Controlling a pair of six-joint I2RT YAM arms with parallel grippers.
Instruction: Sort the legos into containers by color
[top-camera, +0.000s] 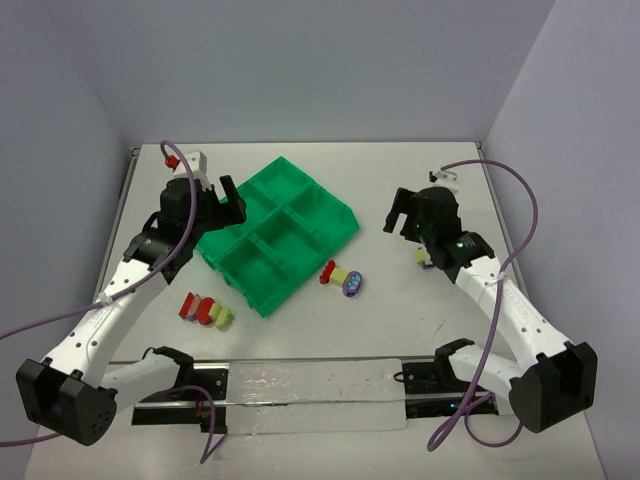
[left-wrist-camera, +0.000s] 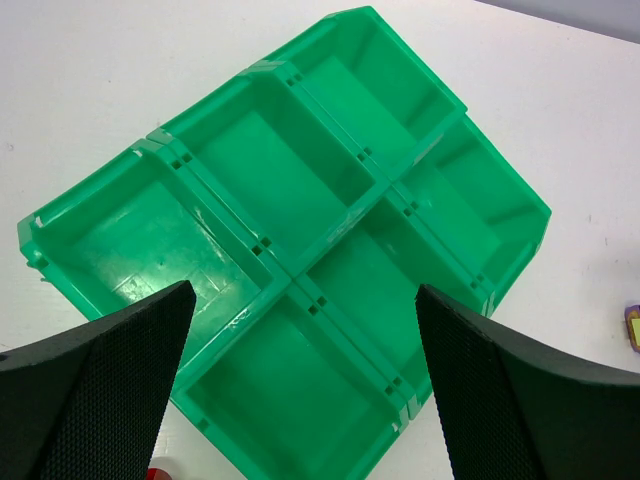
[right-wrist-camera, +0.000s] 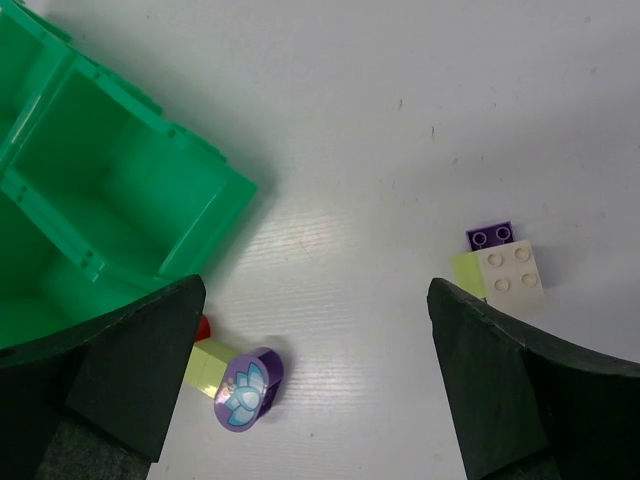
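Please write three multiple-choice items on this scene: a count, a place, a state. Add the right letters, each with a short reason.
1. The tray has: A. four bins; B. six bins; C. nine bins.
2. The white brick lies: A. in a bin; B. between the left jaws; C. on the table, right of the tray.
3. The right gripper is: A. open, holding nothing; B. shut on a brick; C. out of view.
Key: 1 B, the left wrist view shows two rows of three; 2 C, it rests on the table outside the tray; 3 A, its jaws stand wide apart around nothing.
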